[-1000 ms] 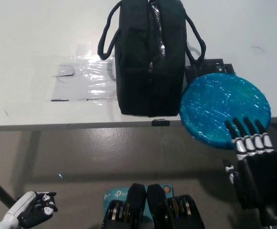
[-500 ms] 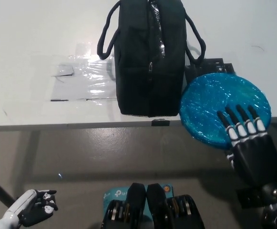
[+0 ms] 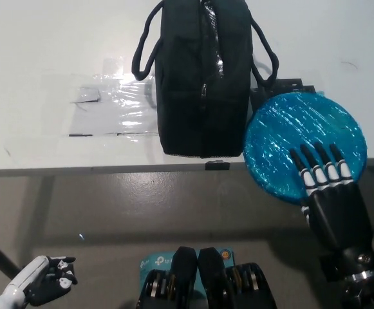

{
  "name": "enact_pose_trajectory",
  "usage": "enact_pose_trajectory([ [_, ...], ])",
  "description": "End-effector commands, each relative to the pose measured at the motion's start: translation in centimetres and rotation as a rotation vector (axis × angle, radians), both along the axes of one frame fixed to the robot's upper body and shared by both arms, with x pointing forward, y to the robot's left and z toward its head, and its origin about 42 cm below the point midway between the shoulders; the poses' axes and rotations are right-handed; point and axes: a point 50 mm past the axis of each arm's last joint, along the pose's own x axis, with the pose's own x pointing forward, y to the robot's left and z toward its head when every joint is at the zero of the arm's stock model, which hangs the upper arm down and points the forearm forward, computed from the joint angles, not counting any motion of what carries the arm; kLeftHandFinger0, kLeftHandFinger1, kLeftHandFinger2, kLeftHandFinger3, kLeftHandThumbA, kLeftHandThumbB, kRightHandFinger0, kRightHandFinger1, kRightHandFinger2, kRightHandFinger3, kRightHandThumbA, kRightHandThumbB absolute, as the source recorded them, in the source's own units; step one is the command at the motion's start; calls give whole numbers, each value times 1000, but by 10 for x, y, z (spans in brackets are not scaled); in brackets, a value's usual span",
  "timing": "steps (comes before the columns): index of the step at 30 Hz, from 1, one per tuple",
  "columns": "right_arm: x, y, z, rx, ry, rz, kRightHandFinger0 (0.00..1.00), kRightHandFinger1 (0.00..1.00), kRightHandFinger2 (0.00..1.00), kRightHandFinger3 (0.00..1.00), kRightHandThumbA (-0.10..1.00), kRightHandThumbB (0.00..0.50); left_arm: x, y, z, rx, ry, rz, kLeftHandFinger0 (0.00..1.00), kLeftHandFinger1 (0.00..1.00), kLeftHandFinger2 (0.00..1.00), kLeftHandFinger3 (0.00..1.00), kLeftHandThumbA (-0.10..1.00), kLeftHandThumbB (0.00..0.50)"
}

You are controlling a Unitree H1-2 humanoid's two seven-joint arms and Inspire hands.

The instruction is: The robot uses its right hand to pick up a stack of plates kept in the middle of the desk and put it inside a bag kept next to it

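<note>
Look at the right side of the frame: your blue stack of plates point(image 3: 296, 141) sits there, wrapped in shiny plastic, and its near edge sticks out past the white desk point(image 3: 45, 51) edge. That helps, I think, because a hand can get under the part that hangs over. Your black right hand point(image 3: 325, 187) lies with its fingers point(image 3: 315, 168) spread flat on the lower right part of the plates, but you cannot see whether anything is tucked under the rim, so it is hard to say if the plates are truly held yet. The black bag point(image 3: 203, 77) stands just left of the plates, at the top middle of the frame, very close, so the trip should be short. Its top looks like a thin slit, and you cannot tell if it is open wide enough. The inside of the bag is hidden. Your white left hand point(image 3: 45, 286) rests low at the lower left corner, fingers loosely curled on nothing, partly cut off.
</note>
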Motion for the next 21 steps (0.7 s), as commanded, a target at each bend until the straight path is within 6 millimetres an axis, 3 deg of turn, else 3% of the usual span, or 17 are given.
enact_pose_trajectory([
  [1,3,1,-1,78,28,-7,1000,1000,1000,1000,771,500,6,9,16,36,-29,-21,915,906,884,930,-100,199],
  [4,1,5,1,55,36,-18,1000,1000,1000,1000,888,500,6,8,16,36,-31,-23,897,890,880,931,-100,193],
  [8,-2,5,4,85,36,-4,1000,1000,1000,1000,859,500,6,9,16,45,-36,-31,893,895,883,929,-100,186],
  [12,-4,5,7,54,34,5,1000,1000,1000,1000,857,500,1,8,12,43,-24,-12,832,840,884,905,-100,129],
  [14,-3,3,9,38,23,4,1000,1000,1000,1000,867,500,1,8,12,48,-28,-12,808,829,873,886,-100,127],
  [18,-1,-2,15,46,22,6,1000,1000,1000,1000,801,500,1,8,11,41,-28,-10,838,842,878,872,-100,110],
  [21,1,-5,17,12,21,-24,1000,1000,1000,1000,824,500,-1,8,9,56,-18,-12,838,843,888,879,-100,106],
])
